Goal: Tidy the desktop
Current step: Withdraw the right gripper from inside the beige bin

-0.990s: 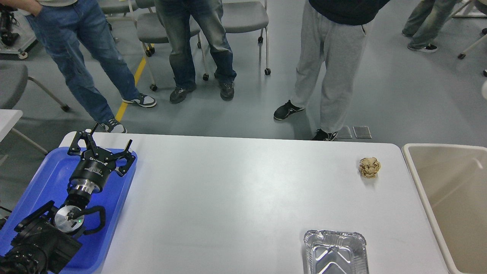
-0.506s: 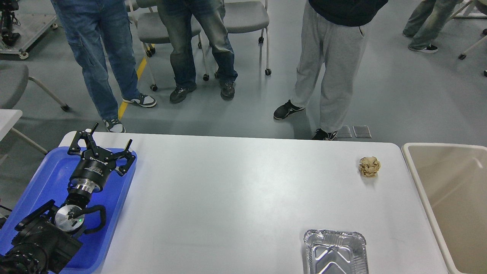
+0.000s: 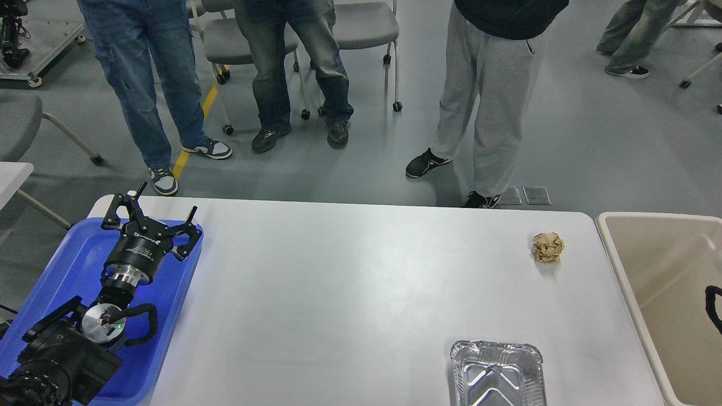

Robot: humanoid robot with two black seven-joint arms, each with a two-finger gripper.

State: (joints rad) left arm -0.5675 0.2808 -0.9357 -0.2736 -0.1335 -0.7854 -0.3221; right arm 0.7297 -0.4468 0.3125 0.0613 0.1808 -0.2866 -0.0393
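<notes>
The white desktop [image 3: 361,282] fills the lower part of the head view. A crumpled brown paper ball [image 3: 547,247] lies near its far right corner. An empty foil container [image 3: 498,372] sits at the front edge, right of centre. My left gripper [image 3: 163,204] is open and empty, hovering over the far end of the blue tray [image 3: 67,265] on the desktop's left end. Of my right arm, only a small black curved part [image 3: 714,307] shows at the right edge, over the bin; its gripper is out of view.
A beige bin [image 3: 637,282] stands against the desktop's right end. Several people stand on the grey floor just beyond the far edge, the one in grey trousers [image 3: 485,113] closest. Wheeled chairs [image 3: 361,28] stand behind them.
A small black part of my right arm has come into view at the right edge over the bin. The person at the far left has shifted his feet. My left arm has not moved.
</notes>
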